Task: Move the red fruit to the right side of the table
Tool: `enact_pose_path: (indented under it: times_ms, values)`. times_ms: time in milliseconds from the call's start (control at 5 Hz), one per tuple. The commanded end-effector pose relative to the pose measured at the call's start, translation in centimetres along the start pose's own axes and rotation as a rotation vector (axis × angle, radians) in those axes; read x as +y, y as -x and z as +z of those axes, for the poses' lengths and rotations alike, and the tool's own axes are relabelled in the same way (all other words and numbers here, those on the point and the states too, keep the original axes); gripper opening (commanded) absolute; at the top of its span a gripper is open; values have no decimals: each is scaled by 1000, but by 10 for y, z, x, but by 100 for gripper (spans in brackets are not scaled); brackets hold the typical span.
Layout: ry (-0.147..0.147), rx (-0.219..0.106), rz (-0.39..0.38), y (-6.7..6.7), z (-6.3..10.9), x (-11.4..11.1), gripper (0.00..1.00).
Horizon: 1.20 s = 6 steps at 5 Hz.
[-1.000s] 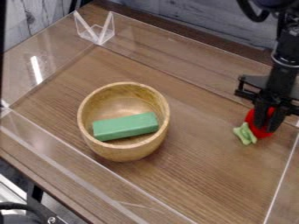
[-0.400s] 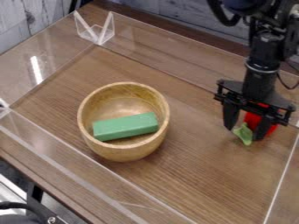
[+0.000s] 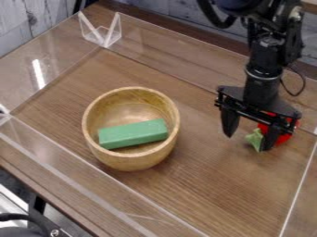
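Observation:
The red fruit (image 3: pixel 277 139) lies on the brown wood-grain table (image 3: pixel 198 190) near its right edge, its green leafy end (image 3: pixel 257 142) pointing left. Most of it sits behind the gripper's right finger. My gripper (image 3: pixel 254 123) hangs just above and slightly left of the fruit, jaws spread wide and open, dark fingers (image 3: pixel 228 122) pointing down, nothing held between them.
A round light wooden bowl (image 3: pixel 130 127) stands left of centre with a green rectangular block (image 3: pixel 133 134) inside. Low clear plastic walls (image 3: pixel 295 199) border the tabletop, with a clear corner bracket (image 3: pixel 100 30) at the back left.
The gripper opened and let go of the red fruit, which now rests on the table. The arm has shifted a little left.

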State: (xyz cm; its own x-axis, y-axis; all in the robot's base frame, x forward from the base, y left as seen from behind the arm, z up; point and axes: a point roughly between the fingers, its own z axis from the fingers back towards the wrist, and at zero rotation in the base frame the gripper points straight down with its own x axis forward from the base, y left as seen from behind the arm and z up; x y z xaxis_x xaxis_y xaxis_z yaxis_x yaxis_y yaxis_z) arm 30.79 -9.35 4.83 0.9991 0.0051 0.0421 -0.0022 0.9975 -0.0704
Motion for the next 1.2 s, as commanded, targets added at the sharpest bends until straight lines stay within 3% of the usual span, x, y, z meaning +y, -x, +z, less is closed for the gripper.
enact_pose_path:
  times_ms: [0,400,800,1000]
  values:
    - [13,-79,-46,-2,27,-15,100]
    - [23,-113,-113,-17,42,-21,100]
    - [21,-175,-113,-27,105,-8,100]
    - [8,-220,-24,-28,130,18,100]
